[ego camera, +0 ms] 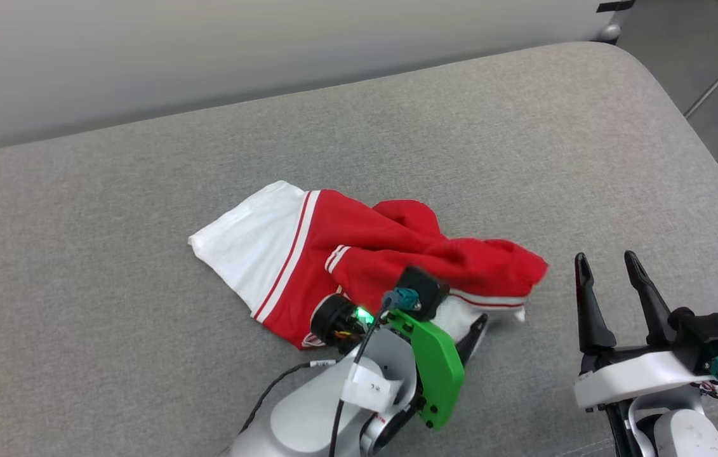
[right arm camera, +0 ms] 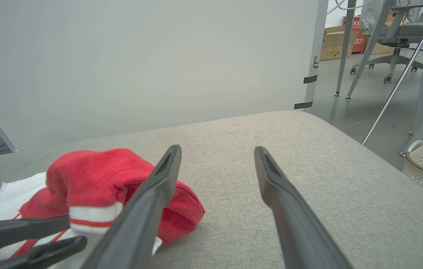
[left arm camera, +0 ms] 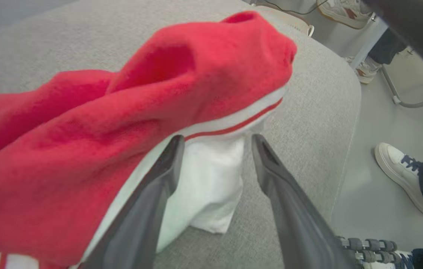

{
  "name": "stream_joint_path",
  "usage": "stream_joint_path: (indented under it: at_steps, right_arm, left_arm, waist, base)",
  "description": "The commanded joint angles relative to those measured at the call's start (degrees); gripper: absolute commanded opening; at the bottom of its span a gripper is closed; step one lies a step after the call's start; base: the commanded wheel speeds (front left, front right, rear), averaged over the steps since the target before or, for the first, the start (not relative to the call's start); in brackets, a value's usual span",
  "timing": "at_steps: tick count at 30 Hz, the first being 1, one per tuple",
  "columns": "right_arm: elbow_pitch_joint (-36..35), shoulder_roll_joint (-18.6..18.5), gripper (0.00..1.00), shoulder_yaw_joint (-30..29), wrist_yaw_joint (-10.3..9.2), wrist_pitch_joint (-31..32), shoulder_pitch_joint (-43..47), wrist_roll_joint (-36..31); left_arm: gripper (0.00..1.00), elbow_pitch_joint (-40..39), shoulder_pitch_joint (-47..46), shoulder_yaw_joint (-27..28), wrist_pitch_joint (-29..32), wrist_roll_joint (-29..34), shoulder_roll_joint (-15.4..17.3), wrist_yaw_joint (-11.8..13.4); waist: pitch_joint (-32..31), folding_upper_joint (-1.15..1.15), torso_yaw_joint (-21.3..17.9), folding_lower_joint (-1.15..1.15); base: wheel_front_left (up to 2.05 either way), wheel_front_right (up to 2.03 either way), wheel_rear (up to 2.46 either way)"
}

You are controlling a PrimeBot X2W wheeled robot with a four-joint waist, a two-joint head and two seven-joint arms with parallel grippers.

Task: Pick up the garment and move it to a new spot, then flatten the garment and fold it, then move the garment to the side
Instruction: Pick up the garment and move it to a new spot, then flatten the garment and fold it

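The crumpled shirt (ego camera: 397, 254) lies in the middle of the grey cushion (ego camera: 143, 158). The left claw (left arm camera: 217, 140) is open, its fingers (left arm camera: 159, 179) straddling the shirt's white end. The right claw (ego camera: 605, 256) is open just beside the shirt.

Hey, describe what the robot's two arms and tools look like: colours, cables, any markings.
The left tool and right tool each have two long, dark, tapering fingers on white-grey shells. The left wrist carries a bright green bracket, a green light and a black cable with a white tag; each wrist has a teal connector.
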Motion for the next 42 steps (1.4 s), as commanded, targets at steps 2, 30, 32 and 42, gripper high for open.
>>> stream_joint_path:
  at_steps: [2,30,32,42]
  right_arm:
    - [1.09,0.04,1.00,-0.09,-0.05,-0.51,-0.20,0.55]
    - [1.57,0.05,1.00,-2.22,-0.05,-0.51,5.63,-2.57]
    - [1.50,0.05,1.00,-2.32,-0.05,-0.51,6.08,-2.57]
    - [2.03,0.05,1.00,-1.38,-0.05,-0.39,7.38,-2.16]
  left_arm:
    - [1.00,1.29,0.21,-2.55,-1.01,-1.49,-0.26,-2.03]
    - [1.00,-20.25,18.50,28.05,-17.03,8.64,15.00,6.71]
    - [1.00,-22.05,22.23,30.81,-17.03,10.67,14.02,6.61]
    - [1.00,-25.08,31.56,38.76,-17.04,19.17,8.16,1.89]
  waist:
    - [0.69,0.00,-0.27,0.00]
    - [-9.20,0.00,15.89,0.00]
    - [-9.51,0.00,16.28,0.00]
    - [-9.66,0.00,16.87,0.00]
  base:
    - [0.00,0.00,0.00]
    - [0.00,0.00,0.00]
    - [0.00,0.00,0.00]
    - [0.00,0.00,0.00]
